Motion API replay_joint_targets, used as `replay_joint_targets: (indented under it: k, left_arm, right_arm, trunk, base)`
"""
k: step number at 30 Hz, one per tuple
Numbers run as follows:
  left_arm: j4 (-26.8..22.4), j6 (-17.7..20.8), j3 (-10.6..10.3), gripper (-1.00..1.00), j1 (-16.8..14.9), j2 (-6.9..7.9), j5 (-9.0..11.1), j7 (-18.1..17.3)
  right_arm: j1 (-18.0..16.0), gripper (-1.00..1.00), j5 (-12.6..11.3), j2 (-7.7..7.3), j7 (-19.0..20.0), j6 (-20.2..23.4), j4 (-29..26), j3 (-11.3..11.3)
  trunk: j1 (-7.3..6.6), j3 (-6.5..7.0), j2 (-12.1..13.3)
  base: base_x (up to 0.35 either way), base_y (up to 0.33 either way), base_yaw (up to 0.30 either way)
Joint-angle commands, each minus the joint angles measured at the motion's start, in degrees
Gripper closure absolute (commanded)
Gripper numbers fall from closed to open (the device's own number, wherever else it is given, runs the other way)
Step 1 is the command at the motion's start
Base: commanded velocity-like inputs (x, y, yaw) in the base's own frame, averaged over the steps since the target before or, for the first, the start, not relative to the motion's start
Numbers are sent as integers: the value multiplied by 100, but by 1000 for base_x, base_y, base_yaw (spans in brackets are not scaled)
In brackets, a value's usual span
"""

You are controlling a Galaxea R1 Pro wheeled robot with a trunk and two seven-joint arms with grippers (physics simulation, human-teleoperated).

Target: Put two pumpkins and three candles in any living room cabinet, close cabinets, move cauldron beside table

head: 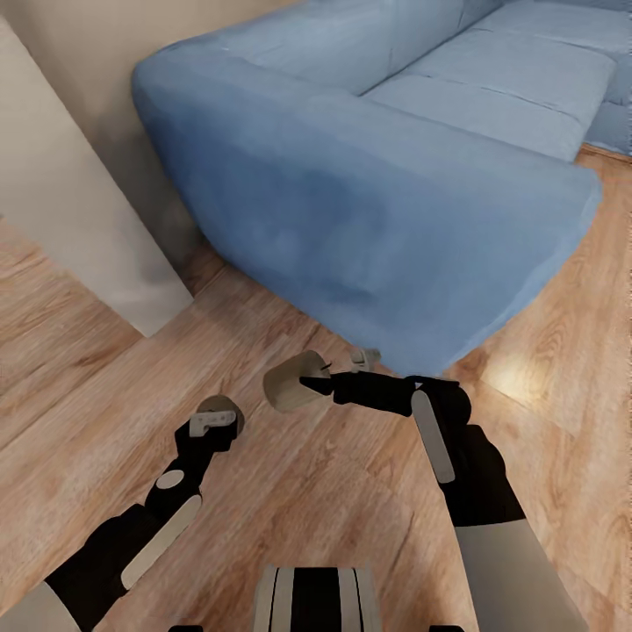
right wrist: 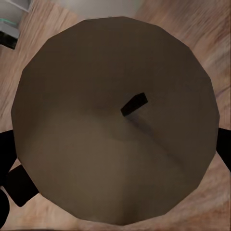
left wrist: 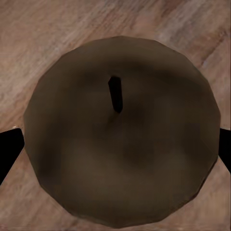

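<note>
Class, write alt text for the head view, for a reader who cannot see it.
Each gripper holds a tan candle above a wooden floor: the right gripper grips one candle, the left gripper another candle. A large blue sofa sits ahead, with a pale wall corner beside it.

The candles (head: 296, 382) look matt and waxy-smooth. The sofa (head: 369, 211) wears soft blue cloth. The floor (head: 79, 412) is grained wood with a slight sheen.
</note>
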Motion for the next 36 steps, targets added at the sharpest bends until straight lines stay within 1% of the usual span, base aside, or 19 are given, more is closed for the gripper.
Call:
replay_joint_targets:
  k: [1, 6, 13, 14, 16, 20, 21, 23, 24, 27, 31, 36]
  left_arm:
    - [0, 5, 6, 100, 1, 0, 7, -1]
    - [-1, 16, 103, 100, 1, 0, 7, -1]
    - [1, 17, 130, 100, 2, 9, 7, -1]
    - [4, 17, 170, 100, 3, 13, 7, -1]
    - [3, 17, 317, 100, 4, 16, 14, -1]
    - [-11, 24, 370, 100, 1, 35, 16, -1]
    - [-10, 26, 373, 100, 1, 26, 20, -1]
    - [-15, 26, 376, 100, 0, 22, 21, -1]
    - [-12, 26, 376, 100, -1, 24, 20, -1]
    - [5, 26, 377, 100, 1, 24, 19, -1]
    - [21, 26, 377, 100, 1, 26, 17, -1]
    - [33, 26, 384, 100, 1, 35, 16, -1]
  right_arm:
    - [0, 100, -5, 2, 0, 3, 1, 1]
    - [0, 100, -5, -2, 0, 3, -2, 1]
    - [0, 100, -9, -3, 0, 3, -3, 12]
    - [0, 100, -10, -2, 4, 3, -3, 15]
    - [0, 100, -13, 2, 7, 3, 2, 30]
    - [0, 100, -6, 5, -5, 0, 0, 21]
    - [8, 100, 32, 5, -199, 3, 11, 140]
    - [26, 100, 73, 10, -361, 3, 25, 377]
    - [31, 100, 78, 12, -382, 3, 31, 412]
    - [35, 100, 89, 14, -400, 3, 33, 443]
    - [35, 100, 91, 14, -404, 1, 32, 449]
    - [35, 100, 76, 14, -404, -195, 72, 457]
  trunk:
    - [-2, 23, 2]
    - [-15, 134, 8]
    - [-33, 289, 18]
    - [-36, 311, 19]
    - [-41, 355, 22]
    - [-51, 444, 27]
    - [-54, 468, 28]
    - [-59, 519, 31]
    - [-62, 543, 32]
    - [-69, 610, 36]
    - [-80, 699, 42]
    - [-92, 810, 48]
  base:
    - [-326, 0, 0]
    - [-299, 0, 0]
    - [-36, 0, 0]
    - [-2, 0, 0]
    - [-1, 0, 0]
    - [0, 0, 0]
    - [0, 0, -40]
    - [0, 0, -105]
    - [0, 0, -44]
    - [0, 0, 47]
    - [0, 0, 238]
    - [0, 0, 281]
